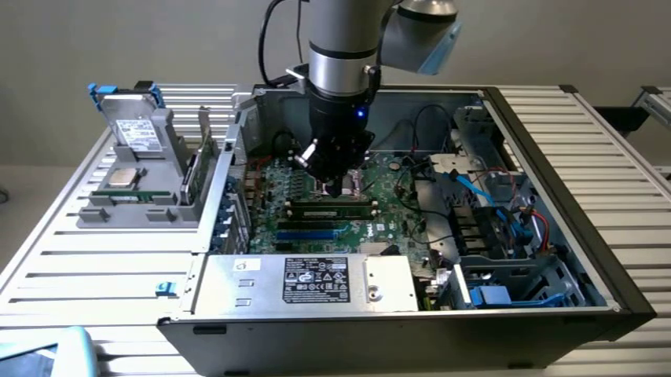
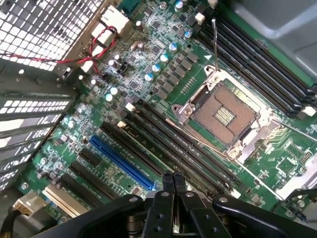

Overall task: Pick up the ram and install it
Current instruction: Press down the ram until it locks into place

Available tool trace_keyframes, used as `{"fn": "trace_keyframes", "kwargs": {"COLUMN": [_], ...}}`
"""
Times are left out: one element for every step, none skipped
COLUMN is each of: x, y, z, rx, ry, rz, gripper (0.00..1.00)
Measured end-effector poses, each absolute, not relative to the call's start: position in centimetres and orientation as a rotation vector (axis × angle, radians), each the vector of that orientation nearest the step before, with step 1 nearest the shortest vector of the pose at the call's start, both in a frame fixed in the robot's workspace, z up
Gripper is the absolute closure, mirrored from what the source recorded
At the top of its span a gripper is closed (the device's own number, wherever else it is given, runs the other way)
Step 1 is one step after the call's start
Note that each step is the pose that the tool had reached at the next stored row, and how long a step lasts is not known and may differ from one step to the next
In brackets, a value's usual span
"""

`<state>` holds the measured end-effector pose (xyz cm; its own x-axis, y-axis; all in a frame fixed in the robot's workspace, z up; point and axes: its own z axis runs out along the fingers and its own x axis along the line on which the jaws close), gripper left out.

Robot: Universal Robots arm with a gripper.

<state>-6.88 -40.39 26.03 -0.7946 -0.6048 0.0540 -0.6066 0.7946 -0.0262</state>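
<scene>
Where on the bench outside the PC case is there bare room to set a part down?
Bare slatted bench in front of the grey parts holder, and beside the case on the exterior view's right. Inside it is crowded: gripper, cables, power supply.

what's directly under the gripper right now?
The gripper, fingers shut and empty, sits over the motherboard's black memory slots, beside the open CPU socket. The gripper body covers the slots' near ends.

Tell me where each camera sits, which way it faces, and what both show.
Exterior view: off the arm, above the open computer case, looking down; arm and claw show over the motherboard.
Wrist view: on the wrist, looking down past the shut claw at the CPU socket.
Shared: claw, motherboard, black slots.
</scene>
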Motion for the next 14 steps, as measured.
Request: {"fn": "trace_keyframes", "kwargs": {"x": [-6.87, -6.88, -6.87, -6.88, -6.88, -6.87, -6.87, -6.88, -6.88, -6.88, -6.88, -6.88, -6.87, -6.87], "y": [-40.39, -40.39, -40.39, -40.39, -40.39, -40.39, -40.39, -40.39, -40.39, -40.39, -40.39, -40.39, -40.39, -40.39], "z": [26.03, 26.03, 26.03, 26.03, 26.03, 26.03, 26.03, 26.03, 26.03, 26.03, 26.03, 26.03, 26.03, 26.03], "rx": [0.968, 0.944, 0.92, 0.896, 0.873, 0.85, 0.829, 0.808, 0.787, 0.768, 0.75, 0.731, 0.711, 0.689], "ry": [-2.943, -2.95, -2.957, -2.964, -2.971, -2.977, -2.983, -2.988, -2.994, -2.999, -3.003, -3.008, -3.013, -3.018], "rz": [0.065, 0.064, 0.064, 0.063, 0.063, 0.062, 0.062, 0.061, 0.06, 0.06, 0.059, 0.059, 0.058, 0.058], "gripper": [0.89, 0.89, 0.89, 0.89, 0.89, 0.89, 0.89, 0.89, 0.89, 0.89, 0.89, 0.89, 0.89, 0.89]}}
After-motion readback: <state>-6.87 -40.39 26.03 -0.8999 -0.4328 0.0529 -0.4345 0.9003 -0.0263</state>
